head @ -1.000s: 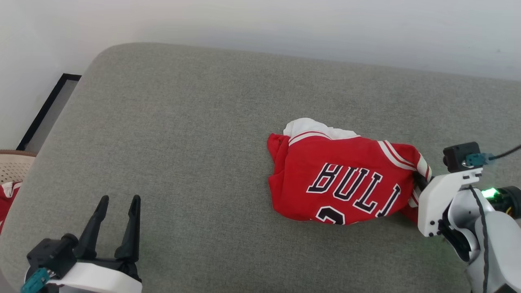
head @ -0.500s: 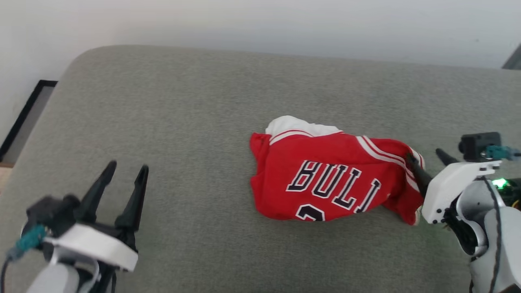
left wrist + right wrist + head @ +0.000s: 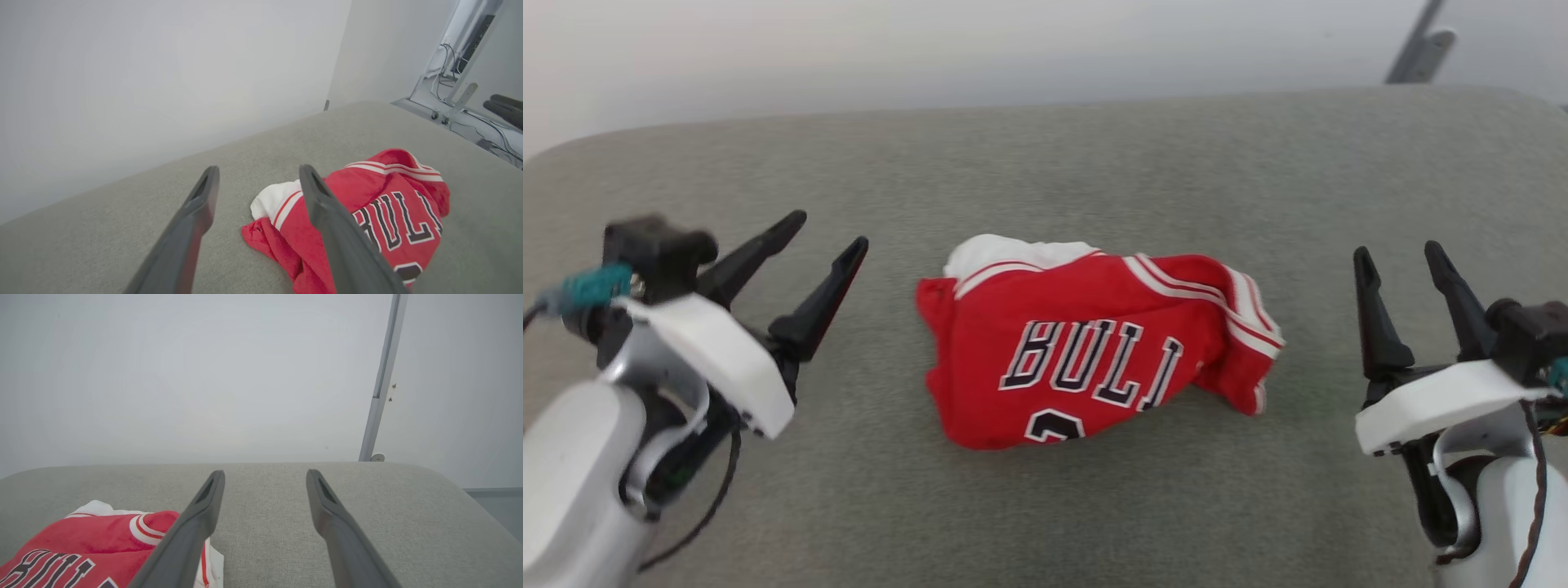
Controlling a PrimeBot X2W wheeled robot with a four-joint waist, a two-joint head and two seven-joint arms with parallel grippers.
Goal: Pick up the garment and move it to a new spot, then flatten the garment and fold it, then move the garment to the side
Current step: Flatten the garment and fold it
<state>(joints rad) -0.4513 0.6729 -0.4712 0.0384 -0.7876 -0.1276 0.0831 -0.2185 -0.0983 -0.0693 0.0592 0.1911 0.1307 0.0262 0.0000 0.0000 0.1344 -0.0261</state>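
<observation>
Our left gripper [image 3: 832, 229] hangs near the left edge of the grey cushion [image 3: 1045, 155], its two dark fingers spread wide and tilted up and to the right. Our right gripper [image 3: 1396, 249] hangs near the right edge, fingers equally wide apart, pointing almost straight up the head view.

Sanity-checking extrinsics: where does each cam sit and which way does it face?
Head: on the robot's head, facing forward and down at the garment on the grey cushion; left gripper and right gripper show, both open.
Left wrist: on the left arm, looking along its own fingers at the garment's white-lined end, wall beyond.
Right wrist: on the right arm, looking along its fingers past the garment's striped edge to the wall.
Shared: all three see garment and cushion.
</observation>
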